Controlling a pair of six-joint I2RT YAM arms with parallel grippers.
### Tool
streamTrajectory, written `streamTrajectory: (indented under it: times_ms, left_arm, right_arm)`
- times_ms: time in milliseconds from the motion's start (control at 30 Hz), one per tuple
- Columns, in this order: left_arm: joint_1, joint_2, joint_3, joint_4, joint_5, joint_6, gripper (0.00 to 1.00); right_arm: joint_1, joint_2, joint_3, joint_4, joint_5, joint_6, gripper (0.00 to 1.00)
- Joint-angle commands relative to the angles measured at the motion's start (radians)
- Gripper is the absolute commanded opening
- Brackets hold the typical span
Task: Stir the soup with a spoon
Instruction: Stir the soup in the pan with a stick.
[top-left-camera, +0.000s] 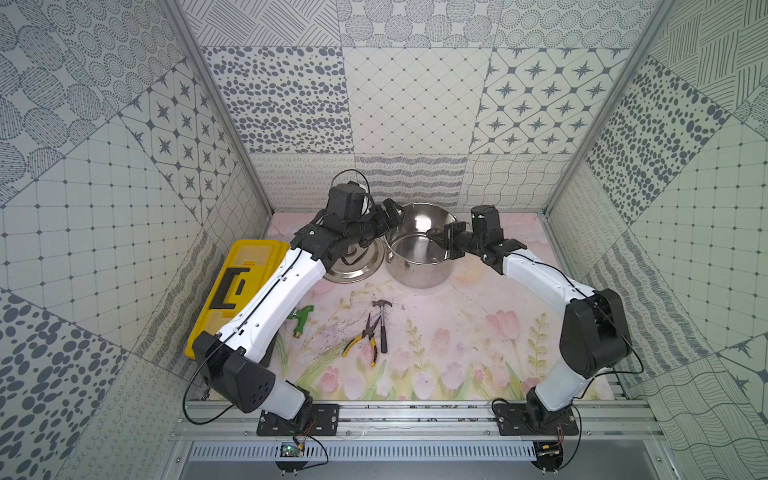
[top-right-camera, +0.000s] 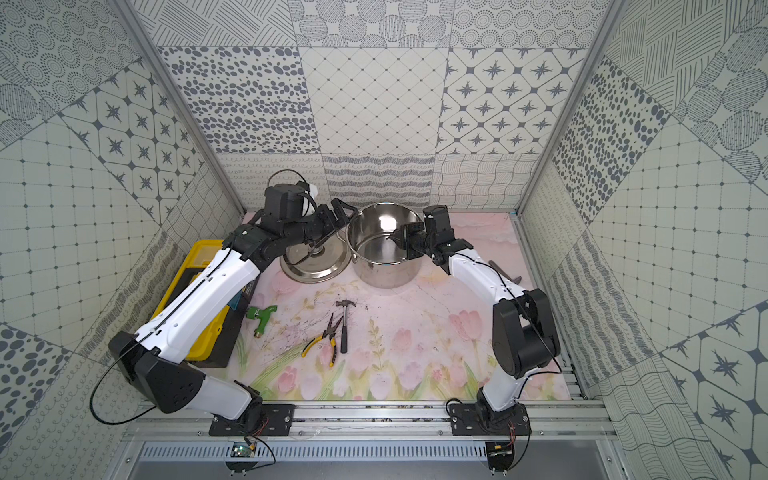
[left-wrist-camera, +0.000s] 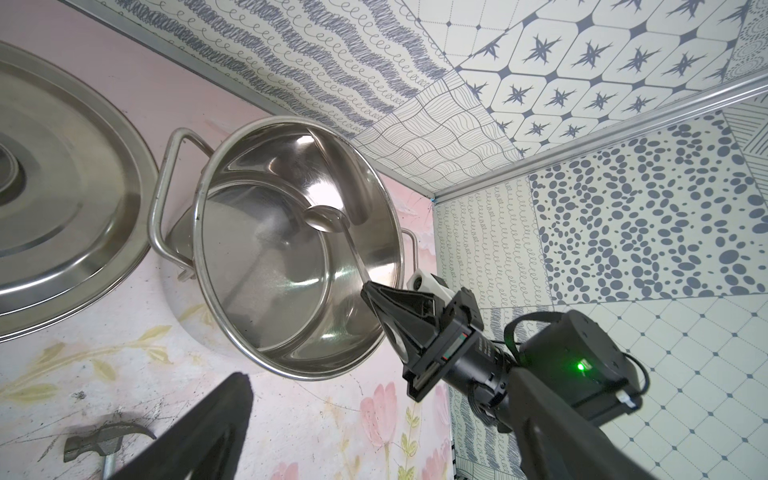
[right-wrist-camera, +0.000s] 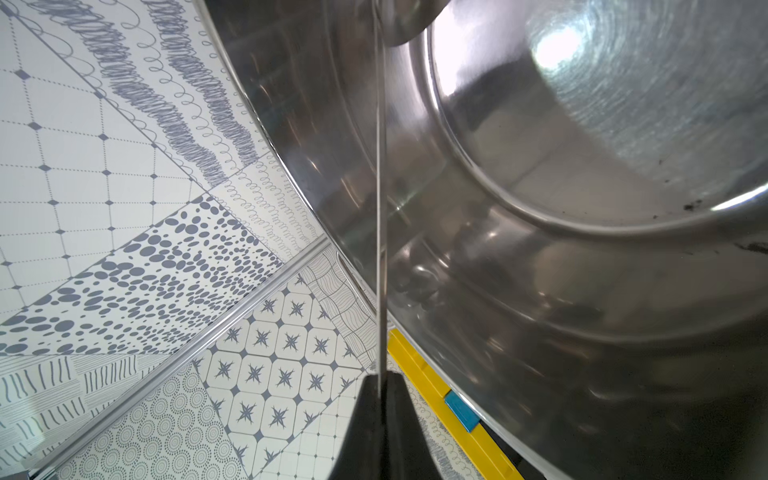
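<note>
At far left of the tabletop (top-left-camera: 457, 332) sits a yellow toolbox (top-left-camera: 232, 291) w/ black handle; any print on it is too small to read. Left arm rises from the front rail and its white forearm crosses over the toolbox. Its wrist hangs above the round steel lid (top-left-camera: 353, 270), which lies flat, knob up, just beside the pot. Left tool (top-left-camera: 392, 214) is spread wide, holding nothing, near the pot's left loop handle. In front lie a green nozzle (top-left-camera: 301, 318), yellow-grip pliers (top-left-camera: 363, 340) and a hammer (top-left-camera: 382, 324), pliers and hammer touching.

Pot (top-left-camera: 419, 274) stands upright at back-centre. It is shiny stainless w/ two loop handles; inside is bare mirror steel (left-wrist-camera: 249, 166) w/ a few dark specks. Ladle (left-wrist-camera: 328, 218) is all steel w/ a thin handle (right-wrist-camera: 380, 208), and slopes down inside. Its small round bowl sits low by the wall; can't tell if it touches.

Right tool (left-wrist-camera: 368, 291) reaches over the pot's right rim, pinched tight on the ladle's handle end. Right arm: elbow high at right, forearm angled down toward the pot.
</note>
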Motion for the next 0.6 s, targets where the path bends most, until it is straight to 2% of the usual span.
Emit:
streamTrajectory:
  times_ms: [0, 233, 367, 567]
  left_arm:
    - [0.001, 0.017, 0.032, 0.045, 0.025, 0.030, 0.99]
    - [0.002, 0.024, 0.038, 0.045, 0.019, 0.026, 1.00]
    - [0.001, 0.013, 0.030, 0.045, 0.012, 0.026, 0.99]
    - [0.001, -0.007, 0.008, 0.046, 0.010, 0.017, 1.00]
  right_arm:
    - [0.029, -0.089, -0.042, 0.011, -0.019, -0.022, 0.00]
    - [0.145, -0.111, -0.060, 0.041, 0.011, 0.030, 0.00]
    - [0.178, -0.034, 0.036, 0.063, 0.015, 0.037, 0.00]
    - [0.170, 0.116, 0.227, 0.059, 0.014, 0.029, 0.00]
